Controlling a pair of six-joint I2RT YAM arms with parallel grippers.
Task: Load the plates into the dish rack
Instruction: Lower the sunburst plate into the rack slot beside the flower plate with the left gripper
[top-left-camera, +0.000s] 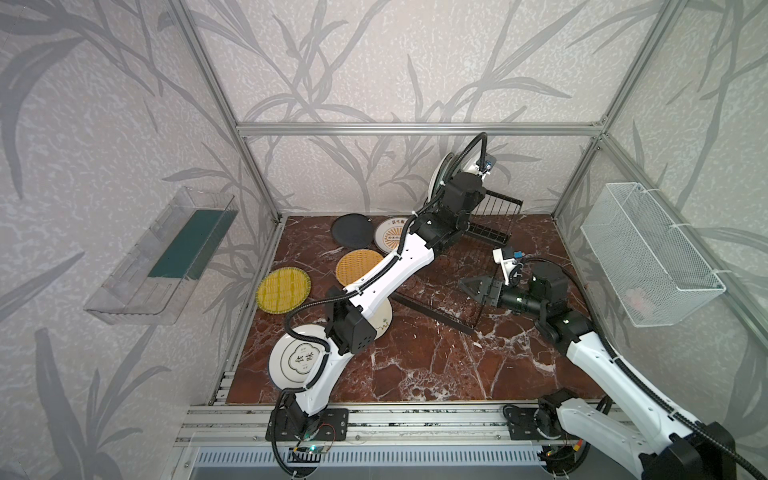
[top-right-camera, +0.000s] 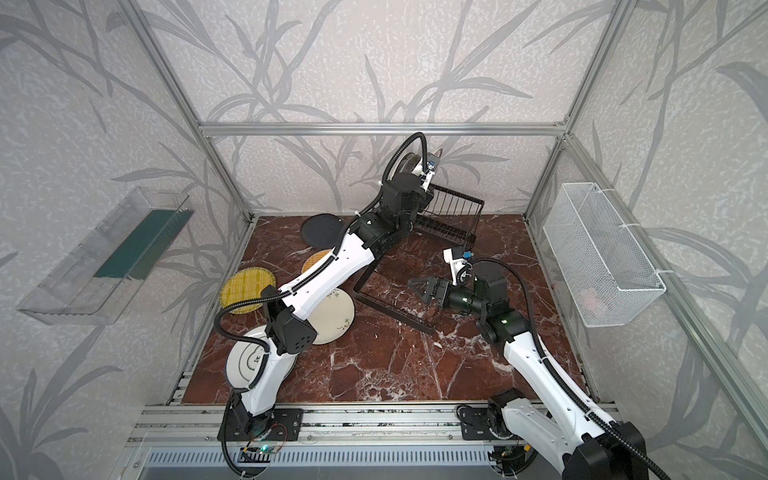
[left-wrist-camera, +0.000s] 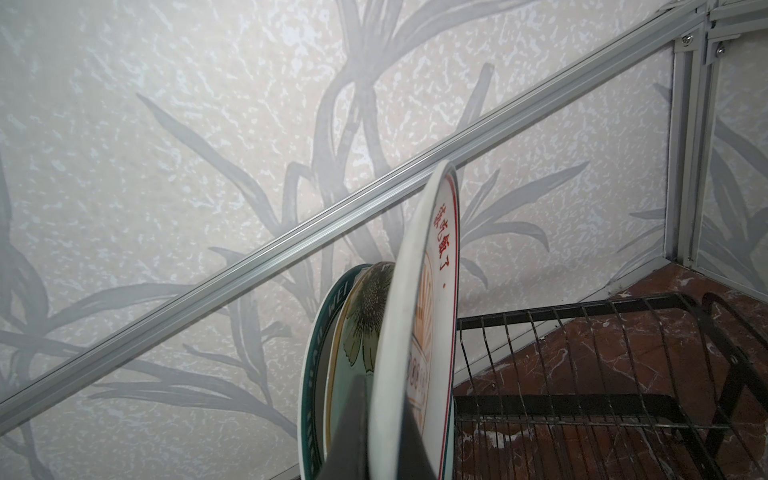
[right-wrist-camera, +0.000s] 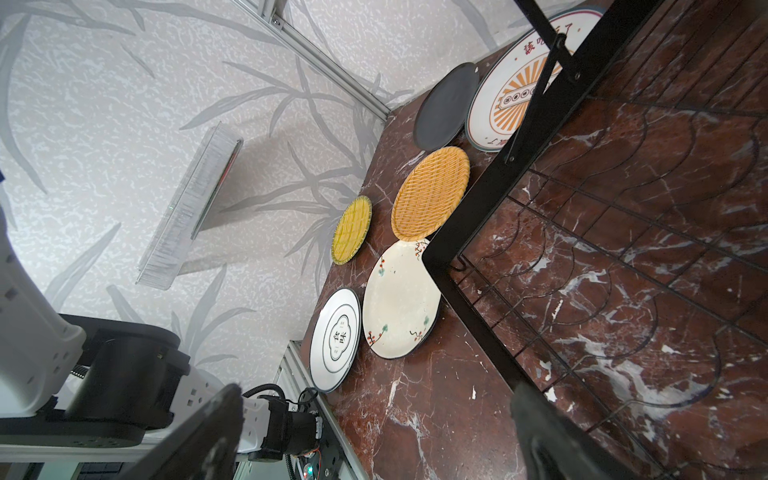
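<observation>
The left pincer (left-wrist-camera: 380, 390) grips a white round plate with red lettering (left-wrist-camera: 409, 270) upright over the black wire dish rack (left-wrist-camera: 561, 402). Just beside that pincer, 2 stand loaded: a green-rimmed plate (left-wrist-camera: 318, 332) and a pale green floral plate (left-wrist-camera: 365, 316). The right pincer (top-left-camera: 469, 286) gapes empty above the rack's grid. 6 lie on the red marble desk (top-left-camera: 415, 365), a matte black plate (top-left-camera: 353, 232) among them, well apart from the left pincer. I judge it roughly a third done.

Thin black wire dish rack (right-wrist-camera: 473, 316) on glossy marbled tabletop (top-left-camera: 415, 365), matt black plate (top-left-camera: 352, 232), smooth glazed cream plate (right-wrist-camera: 399, 303)
</observation>
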